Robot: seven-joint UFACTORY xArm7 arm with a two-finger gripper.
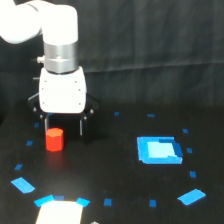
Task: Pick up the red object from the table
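Look at the left side of the frame. The red object (54, 139) stands upright on the table (120, 165), a little below the middle. Your gripper (64, 125) hangs right above it, in the upper left. Its two dark fingers (82, 125) point down, one on each side, with a wide gap between them, so the hand is open and holds nothing. The block sits nearer the left finger, not in the middle of the gap. I think you should shift a bit before going down. The big blue rectangle (159, 150) lies well apart, at the right.
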